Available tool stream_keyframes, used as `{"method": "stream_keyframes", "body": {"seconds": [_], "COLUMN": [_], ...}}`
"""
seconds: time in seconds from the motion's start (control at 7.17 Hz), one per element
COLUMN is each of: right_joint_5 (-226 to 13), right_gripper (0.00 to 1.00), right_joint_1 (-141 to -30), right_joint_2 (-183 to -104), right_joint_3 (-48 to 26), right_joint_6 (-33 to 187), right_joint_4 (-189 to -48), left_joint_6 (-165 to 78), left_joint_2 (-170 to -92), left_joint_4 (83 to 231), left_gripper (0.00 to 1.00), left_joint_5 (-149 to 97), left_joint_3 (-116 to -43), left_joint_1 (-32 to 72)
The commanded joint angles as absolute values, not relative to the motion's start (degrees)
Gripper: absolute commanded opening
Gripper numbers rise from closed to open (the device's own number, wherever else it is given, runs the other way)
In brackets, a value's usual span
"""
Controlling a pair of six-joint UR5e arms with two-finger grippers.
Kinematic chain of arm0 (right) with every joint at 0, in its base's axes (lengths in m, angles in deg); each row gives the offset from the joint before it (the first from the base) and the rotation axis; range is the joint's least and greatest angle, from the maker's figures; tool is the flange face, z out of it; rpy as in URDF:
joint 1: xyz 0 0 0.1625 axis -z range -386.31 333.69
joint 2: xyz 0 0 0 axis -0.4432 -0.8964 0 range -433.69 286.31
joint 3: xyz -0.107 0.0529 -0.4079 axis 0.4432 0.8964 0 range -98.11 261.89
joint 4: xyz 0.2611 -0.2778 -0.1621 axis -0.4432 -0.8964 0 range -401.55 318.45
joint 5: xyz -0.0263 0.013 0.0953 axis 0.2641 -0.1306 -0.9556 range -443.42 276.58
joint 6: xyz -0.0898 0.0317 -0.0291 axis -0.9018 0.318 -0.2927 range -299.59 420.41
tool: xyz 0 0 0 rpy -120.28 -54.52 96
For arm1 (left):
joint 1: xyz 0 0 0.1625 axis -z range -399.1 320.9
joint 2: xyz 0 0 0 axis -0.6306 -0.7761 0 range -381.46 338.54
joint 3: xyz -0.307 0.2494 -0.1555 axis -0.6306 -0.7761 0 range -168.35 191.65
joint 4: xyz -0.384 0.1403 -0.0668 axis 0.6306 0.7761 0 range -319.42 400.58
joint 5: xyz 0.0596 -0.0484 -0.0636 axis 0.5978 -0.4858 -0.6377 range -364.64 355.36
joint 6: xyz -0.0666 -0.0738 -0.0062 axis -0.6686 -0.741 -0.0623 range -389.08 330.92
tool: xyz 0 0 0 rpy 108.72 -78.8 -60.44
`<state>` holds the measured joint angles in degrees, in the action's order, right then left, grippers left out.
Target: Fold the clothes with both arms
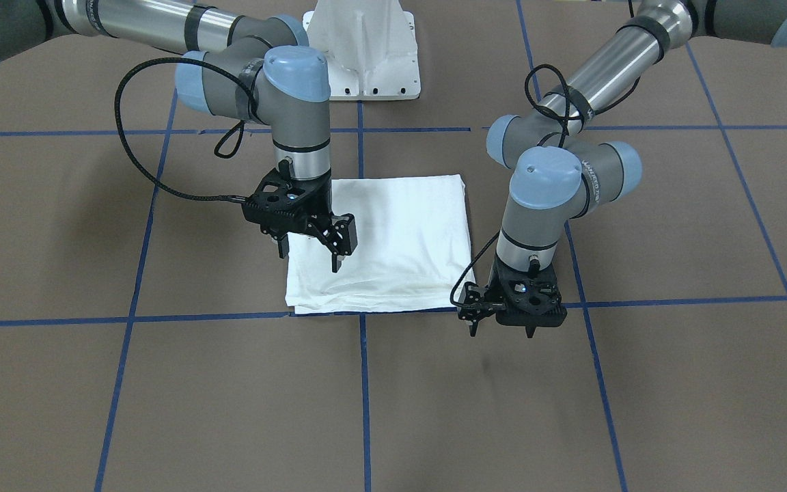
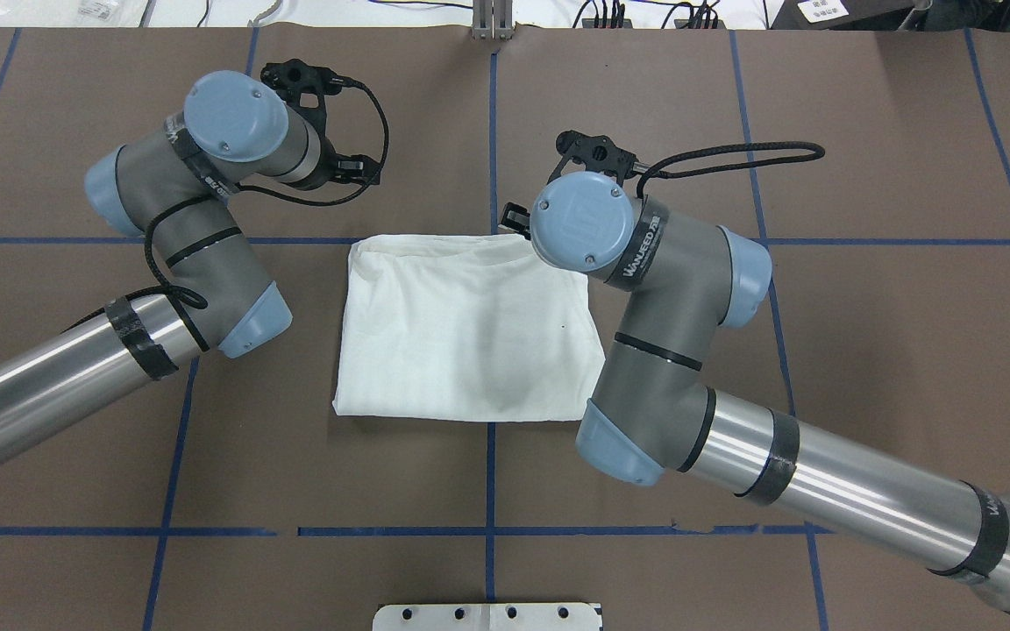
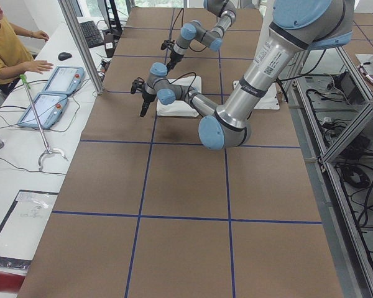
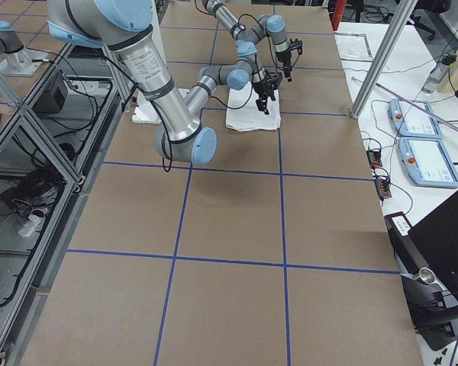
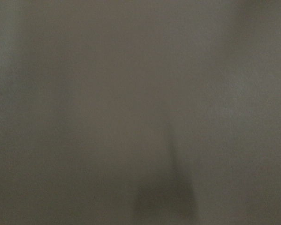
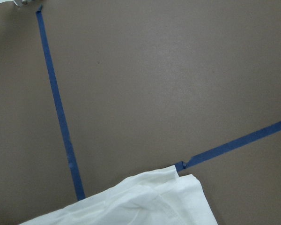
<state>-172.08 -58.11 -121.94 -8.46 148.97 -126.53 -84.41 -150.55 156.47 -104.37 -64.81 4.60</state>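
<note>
Progress update on the folding job: the brown table (image 1: 229, 396) is one big sheet taped into a blue grid, and dead centre on it sits my one white T-shirt (image 1: 393, 239), already down to a neat, roughly square packet with the plain side up, no sleeves or print showing. So I'd call the folding basically done; maybe one last fold or a tidy-up is left, hard to say. Count-wise: two arms, my left arm (image 1: 550, 198) and right arm (image 1: 291, 102), one shirt, two pincers. The right gripper (image 1: 310, 261) hangs spread open and empty over the shirt's right edge. The left gripper (image 1: 502, 333) is spread open too, holding nothing, just off the shirt's far left corner, above bare table. My left wrist cam shows only brown blur.
</note>
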Motion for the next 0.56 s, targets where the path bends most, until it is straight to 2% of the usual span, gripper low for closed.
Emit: {"method": "stream_keyframes", "body": {"seconds": [0.0, 0.14, 0.42], "right_joint_5": [-185.04, -190.42, -201.40], "right_gripper": [1.00, 1.00, 1.00], "right_joint_1": [-65.73, -70.30, -82.14], "right_joint_2": [-123.25, -125.09, -134.63], "right_joint_3": [-8.54, -9.76, -17.65], "right_joint_6": [134.85, 125.98, 103.33], "right_joint_4": [-128.02, -130.21, -135.39], "left_joint_6": [-78.51, -73.34, -60.54], "left_joint_2": [-146.56, -143.83, -134.89], "left_joint_4": [151.01, 146.71, 139.75], "left_gripper": [1.00, 1.00, 1.00], "left_joint_5": [-107.29, -109.73, -116.84], "left_joint_3": [-74.24, -81.00, -94.72], "left_joint_1": [6.60, 8.26, 15.00]}}
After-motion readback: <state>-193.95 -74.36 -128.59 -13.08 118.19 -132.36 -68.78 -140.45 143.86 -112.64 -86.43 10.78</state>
